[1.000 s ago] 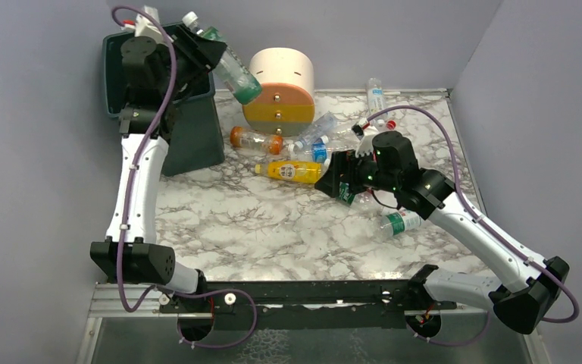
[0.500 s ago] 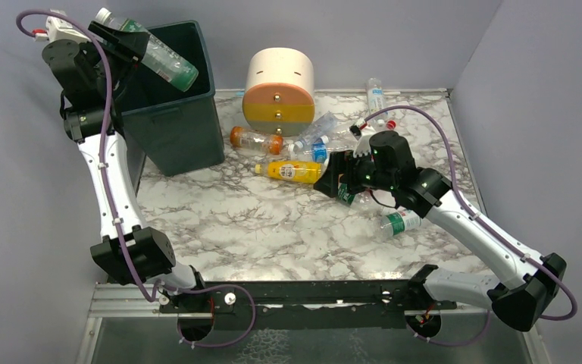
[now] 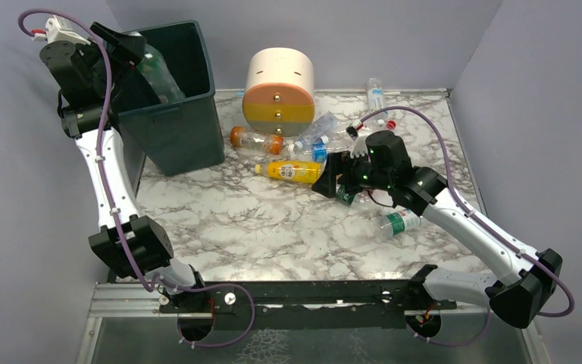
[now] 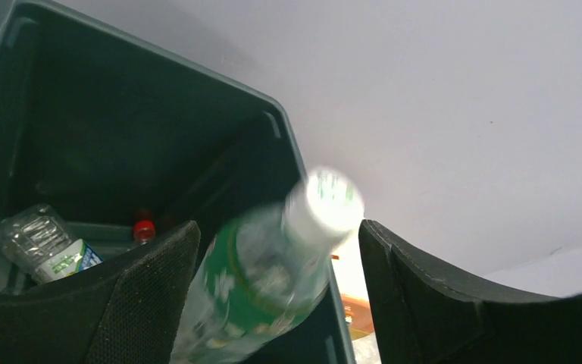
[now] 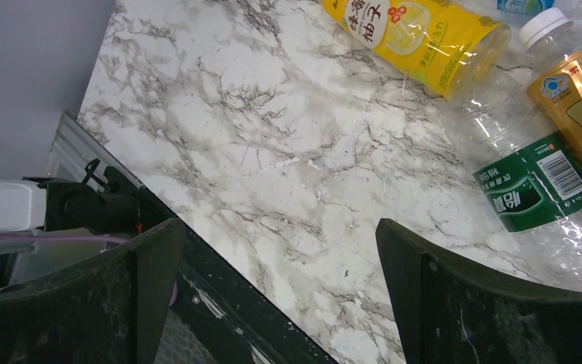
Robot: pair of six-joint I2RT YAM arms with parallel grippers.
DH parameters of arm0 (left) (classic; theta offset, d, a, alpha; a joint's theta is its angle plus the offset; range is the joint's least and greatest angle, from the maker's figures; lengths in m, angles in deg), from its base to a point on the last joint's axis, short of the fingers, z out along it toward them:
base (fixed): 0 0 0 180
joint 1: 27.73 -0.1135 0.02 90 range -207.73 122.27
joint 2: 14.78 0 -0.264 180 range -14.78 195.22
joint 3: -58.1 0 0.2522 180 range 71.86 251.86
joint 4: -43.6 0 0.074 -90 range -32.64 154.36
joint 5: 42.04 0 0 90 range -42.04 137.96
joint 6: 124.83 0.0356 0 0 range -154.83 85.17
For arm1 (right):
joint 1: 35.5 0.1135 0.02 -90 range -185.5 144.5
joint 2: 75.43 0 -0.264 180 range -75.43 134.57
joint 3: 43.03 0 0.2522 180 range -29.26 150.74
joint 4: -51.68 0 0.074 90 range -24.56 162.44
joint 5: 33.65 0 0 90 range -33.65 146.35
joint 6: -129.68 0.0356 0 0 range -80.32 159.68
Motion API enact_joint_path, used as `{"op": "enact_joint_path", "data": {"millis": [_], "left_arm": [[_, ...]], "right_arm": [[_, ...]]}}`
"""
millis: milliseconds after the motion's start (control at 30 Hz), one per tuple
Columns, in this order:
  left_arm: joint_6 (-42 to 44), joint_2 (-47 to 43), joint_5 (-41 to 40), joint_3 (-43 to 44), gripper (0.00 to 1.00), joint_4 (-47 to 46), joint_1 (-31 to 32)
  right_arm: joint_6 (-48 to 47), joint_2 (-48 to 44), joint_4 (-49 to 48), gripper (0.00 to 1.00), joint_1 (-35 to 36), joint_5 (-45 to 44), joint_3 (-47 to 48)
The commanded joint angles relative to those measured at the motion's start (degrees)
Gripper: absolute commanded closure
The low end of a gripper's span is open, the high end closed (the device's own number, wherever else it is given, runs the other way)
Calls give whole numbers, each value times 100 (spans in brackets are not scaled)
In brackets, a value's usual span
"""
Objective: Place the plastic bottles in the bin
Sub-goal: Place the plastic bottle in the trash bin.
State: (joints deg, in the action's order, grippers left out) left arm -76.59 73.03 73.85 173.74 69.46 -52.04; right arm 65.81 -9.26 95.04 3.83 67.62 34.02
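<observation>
The green-labelled bottle [image 4: 265,288] between the left fingers [image 4: 151,296] is smeared with blur in the wrist view. Its label print cannot be read, its white cap is only a pale disc, and its base is cut off at the bottom edge. The fingers stand apart, with open space between the cap and one pad, so they do not clamp it. Whether the other pad touches the bottle I cannot tell. From above, its lower part sits inside the mouth of the dark green bin [image 3: 189,140], right under those fingers.

Beyond the fingertips, deep in the bin, lies a crumpled clear bottle [image 4: 42,243] with a green-and-blue label. Beside it shows a red cap [image 4: 144,229] whose bottle is lost in the dark.

The right fingers [image 5: 83,303] are spread wide, with only the marble surface [image 5: 258,152] between them. Just ahead of them lie a yellow bottle [image 5: 417,34], a clear bottle with a green label [image 5: 530,189], and an orange-brown bottle [image 5: 576,83] with a white cap, cut off by the frame edge.

In the top view the remaining bottles form a loose heap just past these fingers, partly hidden by the wrist. An orange bottle [image 3: 254,140] lies farther out, and another green-labelled one [image 3: 402,222] lies behind the fingers, beside the forearm. A round cream-and-orange drawer unit [image 3: 279,91] stands beyond the heap.
</observation>
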Motion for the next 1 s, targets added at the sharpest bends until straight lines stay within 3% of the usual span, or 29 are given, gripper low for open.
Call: {"op": "enact_joint_path", "data": {"millis": [0,267,300,333,567,967], "left_arm": [[321,45,-122,26,17,-92,-38],[160,-210,211,87,13,-32,10],[133,-288,257,60,4,-30,51],[114,-359,298,14,1,-31,96],[97,-900,464,-413,1,16,539],[228,-1710,-74,-1407,1,432,2061]], "right_arm": [[70,107,-149,0,31,145,-71],[44,461,-308,0,30,113,-63],[45,522,-354,0,28,113,-71],[35,591,-392,0,30,113,-66],[-22,1047,-588,0,24,97,-11],[-545,1878,-1079,0,31,-507,303]]}}
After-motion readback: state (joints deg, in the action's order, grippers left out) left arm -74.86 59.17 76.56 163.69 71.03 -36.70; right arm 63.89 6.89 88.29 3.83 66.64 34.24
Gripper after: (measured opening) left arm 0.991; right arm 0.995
